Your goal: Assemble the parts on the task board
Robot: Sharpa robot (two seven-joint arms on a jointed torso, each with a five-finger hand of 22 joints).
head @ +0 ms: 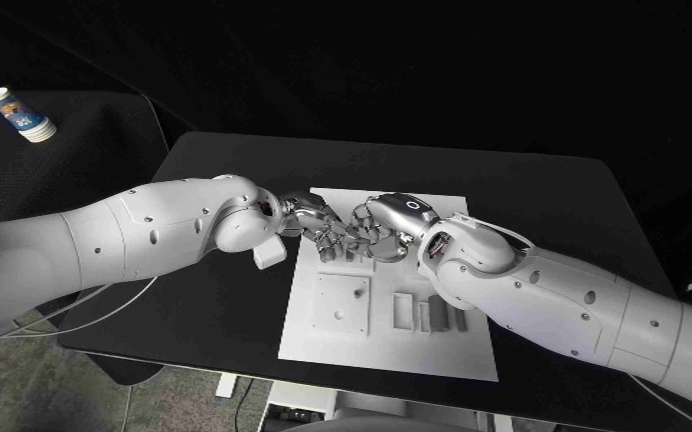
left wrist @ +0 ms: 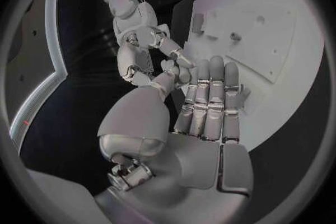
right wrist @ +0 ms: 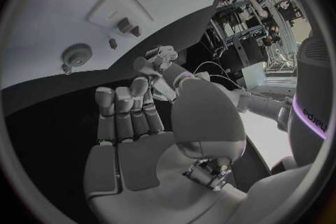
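I see my left hand (head: 320,220) and right hand (head: 387,229) meeting fingertip to fingertip above the task board (head: 332,347); whether either holds a part I cannot tell, and they risk colliding.

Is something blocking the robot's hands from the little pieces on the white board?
Nothing visible is. The left hand and right hand meet over the task board, and the parts lie uncovered just below them.
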